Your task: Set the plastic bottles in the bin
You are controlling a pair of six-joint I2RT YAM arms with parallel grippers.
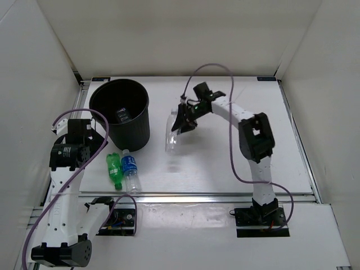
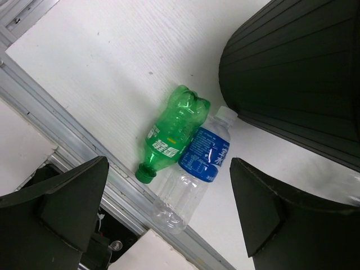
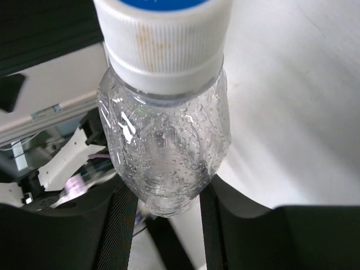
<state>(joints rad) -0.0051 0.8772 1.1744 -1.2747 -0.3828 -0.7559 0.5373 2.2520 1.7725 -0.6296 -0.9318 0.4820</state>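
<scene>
My right gripper (image 1: 181, 125) is shut on the plain clear bottle (image 1: 171, 139), held above the table right of the black bin (image 1: 138, 126). In the right wrist view the bottle (image 3: 166, 146) sits between my fingers (image 3: 118, 225), white cap toward the camera. A clear bottle with a dark label (image 1: 122, 115) lies inside the bin. The green bottle (image 1: 114, 169) and the clear bottle with the blue label (image 1: 130, 170) lie side by side by the table's front edge. My left gripper (image 1: 95, 143) is open above them; they also show in the left wrist view, green bottle (image 2: 171, 134) and blue-label bottle (image 2: 198, 169).
An aluminium rail (image 1: 197, 196) runs along the table's front edge, close to the two lying bottles. White walls enclose the table at the back and sides. The bin's ribbed wall (image 2: 298, 73) stands just beyond the bottles.
</scene>
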